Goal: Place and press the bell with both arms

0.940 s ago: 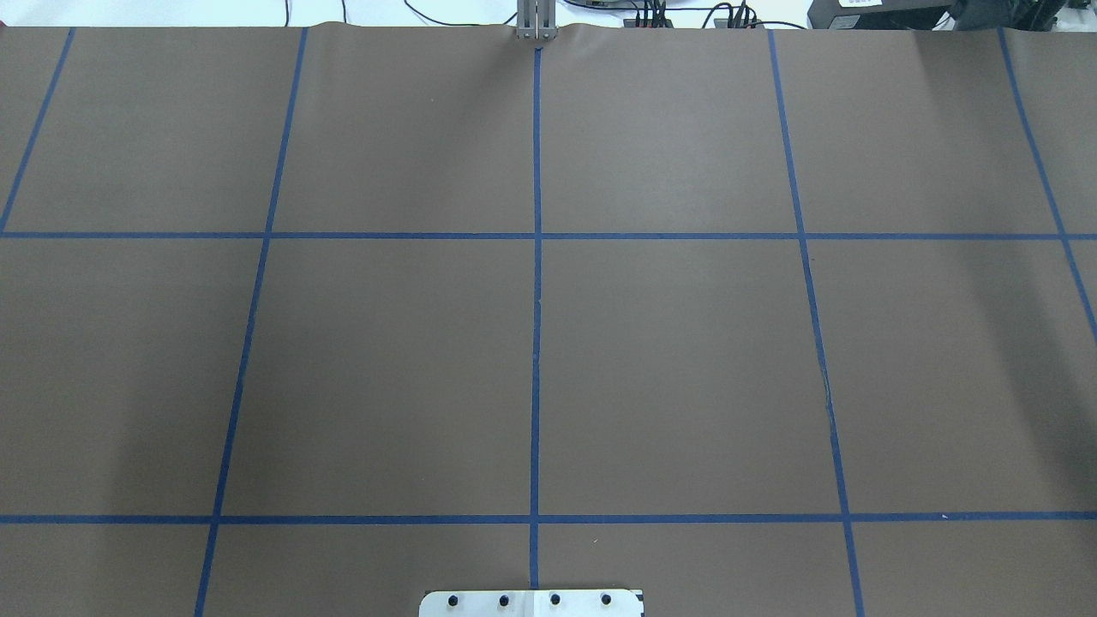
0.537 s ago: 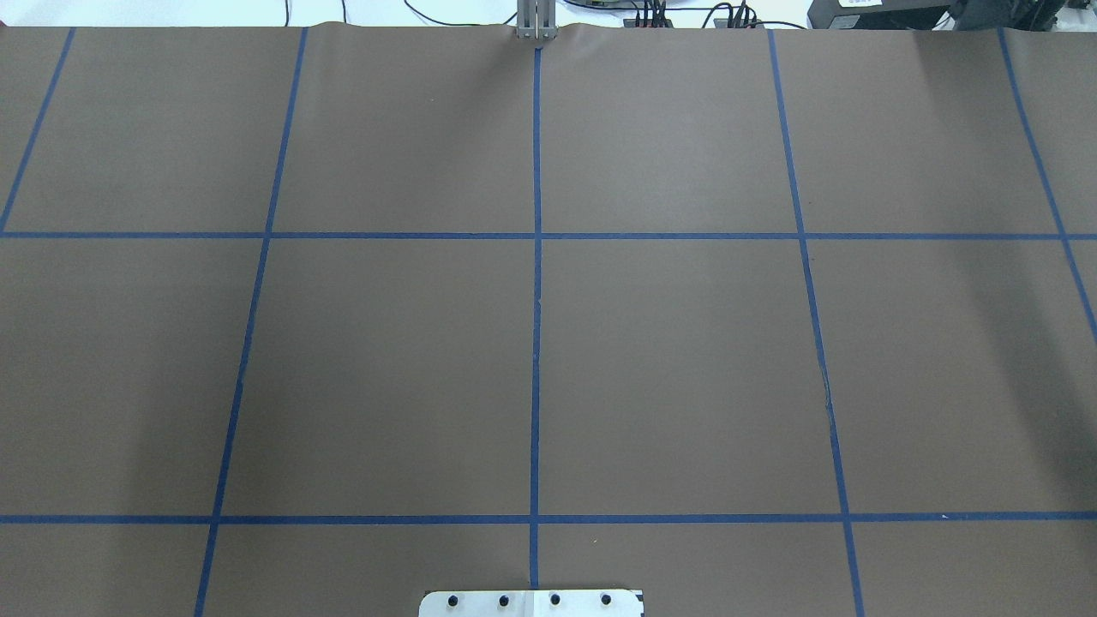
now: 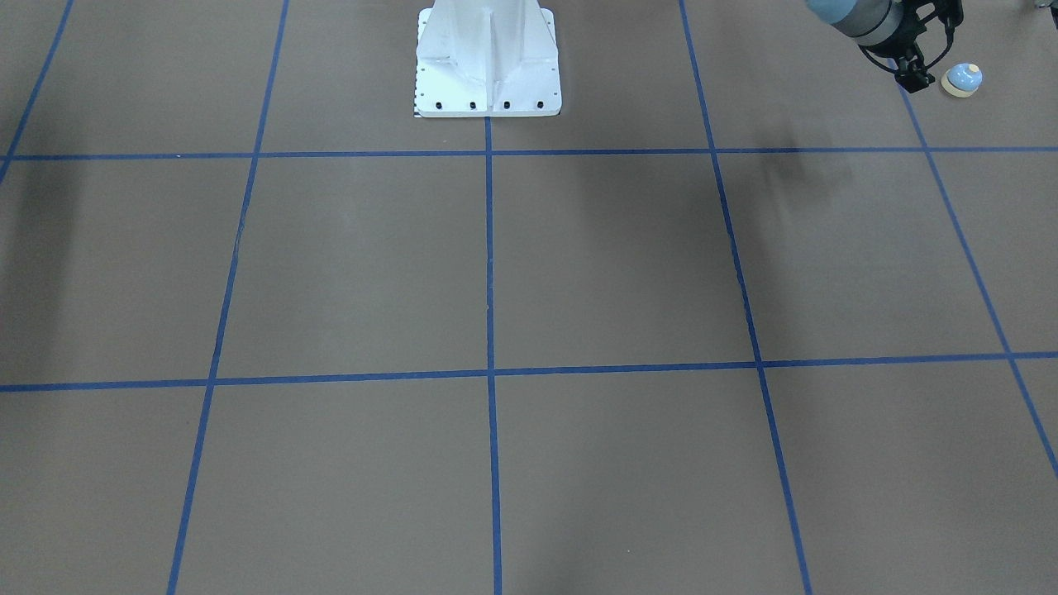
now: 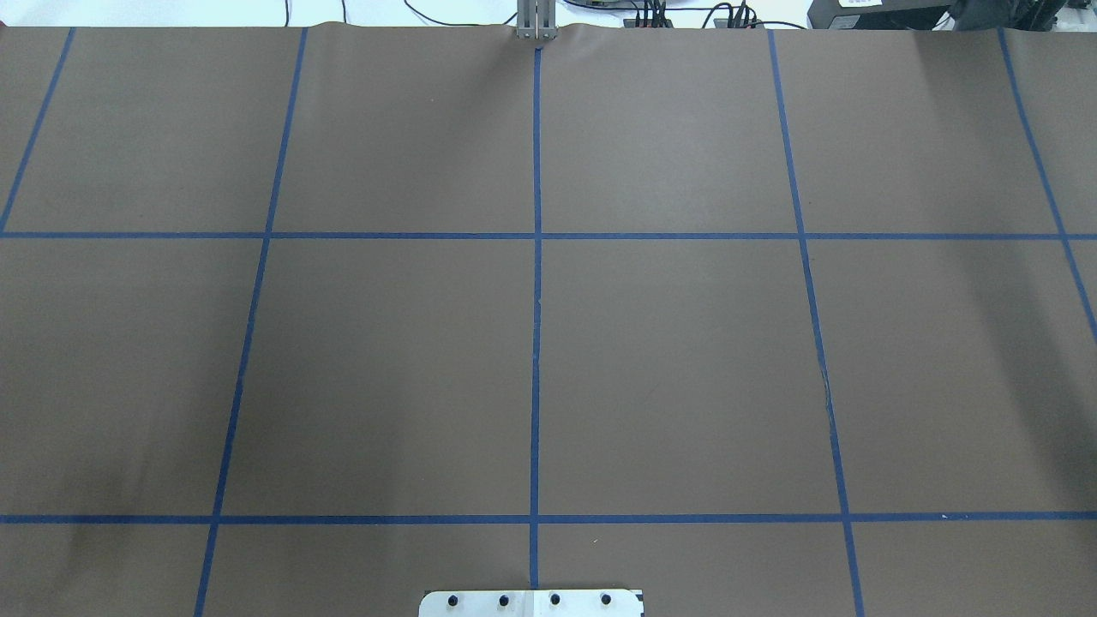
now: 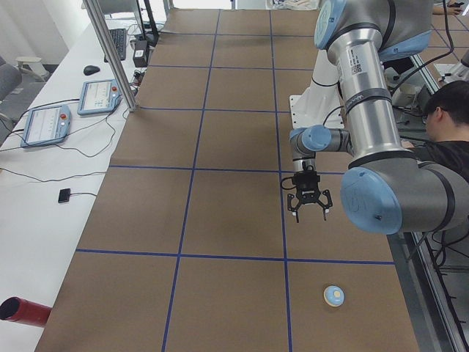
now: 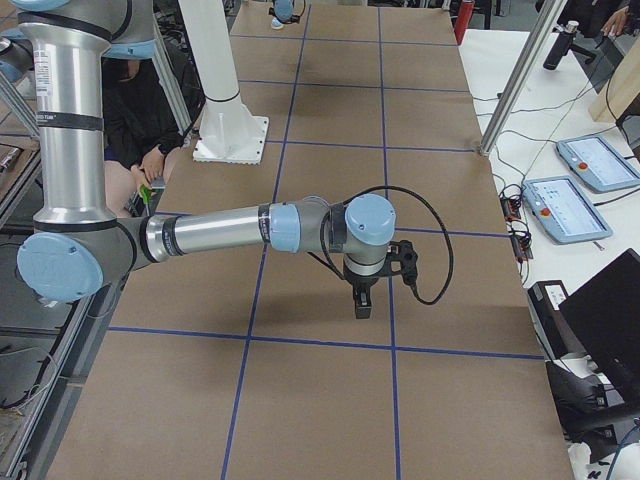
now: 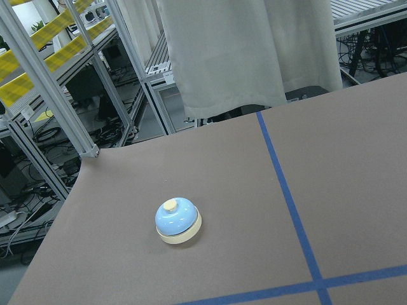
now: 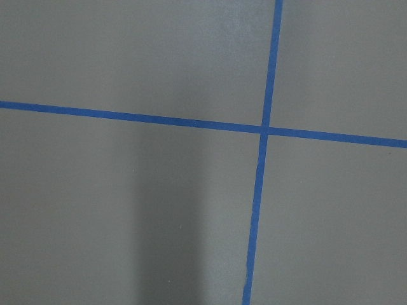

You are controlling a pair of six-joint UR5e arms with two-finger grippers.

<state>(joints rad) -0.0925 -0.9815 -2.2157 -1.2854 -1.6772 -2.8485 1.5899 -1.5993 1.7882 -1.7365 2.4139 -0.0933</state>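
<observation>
Left gripper (image 5: 309, 213), right gripper (image 6: 362, 307), one bell (image 7: 178, 220)

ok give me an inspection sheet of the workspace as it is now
surface: brown mat with a blue tape grid, lying flat
job's things: bell upright on the mat near the robot's left end, nothing touching it
clutter: nothing seen
grippers: left gripper open, above the mat and apart from the bell; right gripper above mid-table, fingers cannot be judged
cables: black cable loops off the right wrist
surroundings: white pedestal; teach pendants on the side bench; seated person
</observation>
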